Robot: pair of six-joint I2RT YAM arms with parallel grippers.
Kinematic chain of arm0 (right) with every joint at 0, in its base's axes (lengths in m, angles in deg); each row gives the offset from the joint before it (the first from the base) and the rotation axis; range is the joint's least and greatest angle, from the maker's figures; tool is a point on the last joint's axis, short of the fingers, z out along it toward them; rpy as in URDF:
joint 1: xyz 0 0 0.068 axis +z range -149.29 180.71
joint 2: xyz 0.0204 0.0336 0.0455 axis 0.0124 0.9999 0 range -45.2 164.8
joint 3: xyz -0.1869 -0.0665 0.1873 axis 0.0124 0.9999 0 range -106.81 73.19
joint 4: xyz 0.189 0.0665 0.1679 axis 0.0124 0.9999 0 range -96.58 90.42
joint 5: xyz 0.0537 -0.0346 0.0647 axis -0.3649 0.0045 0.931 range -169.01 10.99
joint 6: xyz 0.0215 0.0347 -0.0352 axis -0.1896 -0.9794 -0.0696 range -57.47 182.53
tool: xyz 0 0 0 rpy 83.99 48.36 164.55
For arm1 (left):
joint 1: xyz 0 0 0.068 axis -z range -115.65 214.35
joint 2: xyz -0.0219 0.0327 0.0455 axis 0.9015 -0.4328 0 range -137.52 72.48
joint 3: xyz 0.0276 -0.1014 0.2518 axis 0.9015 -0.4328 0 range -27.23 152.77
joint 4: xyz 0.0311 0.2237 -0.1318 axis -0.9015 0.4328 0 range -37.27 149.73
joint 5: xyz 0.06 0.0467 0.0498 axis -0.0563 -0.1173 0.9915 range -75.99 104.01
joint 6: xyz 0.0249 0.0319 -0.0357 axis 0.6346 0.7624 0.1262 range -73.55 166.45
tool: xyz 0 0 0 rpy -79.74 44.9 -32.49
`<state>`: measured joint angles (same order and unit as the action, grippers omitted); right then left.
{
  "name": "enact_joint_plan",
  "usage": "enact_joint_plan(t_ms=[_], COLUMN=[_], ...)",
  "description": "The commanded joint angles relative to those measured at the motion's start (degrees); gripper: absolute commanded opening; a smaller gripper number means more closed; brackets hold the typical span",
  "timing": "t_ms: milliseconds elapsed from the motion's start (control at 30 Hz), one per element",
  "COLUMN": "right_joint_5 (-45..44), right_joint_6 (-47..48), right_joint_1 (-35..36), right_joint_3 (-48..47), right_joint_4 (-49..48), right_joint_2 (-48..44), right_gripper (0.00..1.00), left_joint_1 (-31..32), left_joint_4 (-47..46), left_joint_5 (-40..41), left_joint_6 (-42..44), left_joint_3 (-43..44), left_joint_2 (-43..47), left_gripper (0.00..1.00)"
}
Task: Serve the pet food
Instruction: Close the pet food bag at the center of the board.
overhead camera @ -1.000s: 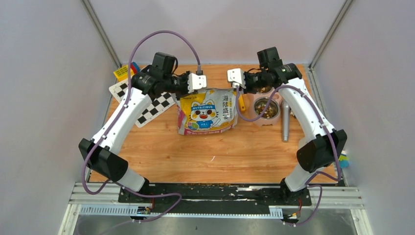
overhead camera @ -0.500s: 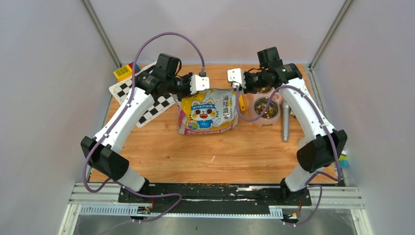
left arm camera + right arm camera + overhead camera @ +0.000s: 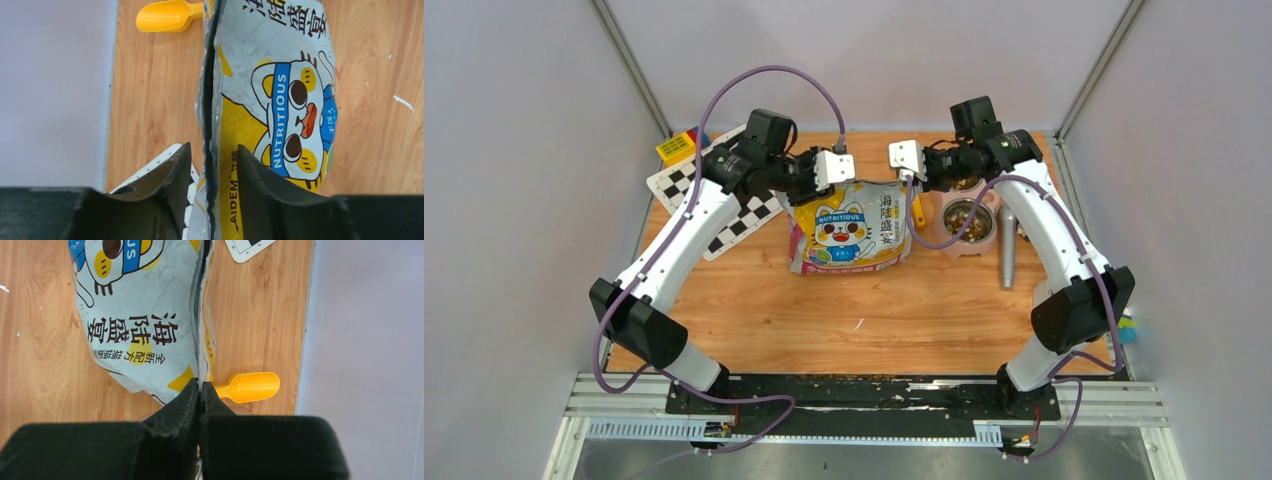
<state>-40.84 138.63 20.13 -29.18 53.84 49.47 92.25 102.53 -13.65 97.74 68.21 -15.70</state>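
Observation:
The glossy cartoon-cat bag point(image 3: 849, 228) stands mid-table. My right gripper point(image 3: 906, 160) is shut on its top right corner; in the right wrist view the fingers point(image 3: 192, 400) pinch the bag's edge point(image 3: 135, 315). My left gripper point(image 3: 829, 170) is at the top left corner. In the left wrist view it point(image 3: 212, 150) is open, its jaws astride the bag's torn top edge point(image 3: 280, 65) with a gap on each side. Brown kibble pet food point(image 3: 967, 216) fills a pale bowl point(image 3: 994, 236) right of the bag. A yellow scoop point(image 3: 247, 386) lies just right of the bag, also seen in the left wrist view point(image 3: 167, 15).
A metal cylinder point(image 3: 1007, 250) lies right of the bowl. A checkerboard card point(image 3: 724, 215) and a yellow block point(image 3: 674, 147) sit at the back left. Grey walls close in on the back and both sides.
My left gripper has opened partway at the bag's top left corner. The right gripper and the bag have stayed in place.

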Motion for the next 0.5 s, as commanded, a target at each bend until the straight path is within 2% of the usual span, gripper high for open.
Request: enact_joint_plan(t_ms=[0, 100, 233, 333, 467], right_joint_5=[-0.33, -0.39, -0.50, -0.60, -0.76], right_joint_6=[0.55, 0.46, 0.37, 0.29, 0.33], right_joint_1=[-0.53, -0.31, 0.07, 0.34, 0.38], right_joint_3=[-2.22, -2.31, -2.39, -2.40, -2.40], right_joint_4=[-5.63, -5.60, -5.58, -5.58, -5.61], right_joint_2=[-5.09, -5.00, -4.96, -4.98, -4.89], right_gripper=[0.00, 0.00, 0.00, 0.00, 0.00], left_joint_1=[0.98, 1.57, 2.10, 2.30, 2.55], left_joint_4=[-2.41, -2.70, -3.31, -3.30, -2.94], left_joint_5=[0.66, 0.70, 0.61, 0.23, 0.18], left_joint_6=[-1.23, -1.62, -2.12, -2.53, -2.91], left_joint_3=[2.10, 2.22, 3.00, 4.09, 5.52], left_joint_2=[0.01, -0.89, -2.41, -3.83, -4.80], left_gripper=[0.52, 0.58, 0.56, 0.47, 0.27])
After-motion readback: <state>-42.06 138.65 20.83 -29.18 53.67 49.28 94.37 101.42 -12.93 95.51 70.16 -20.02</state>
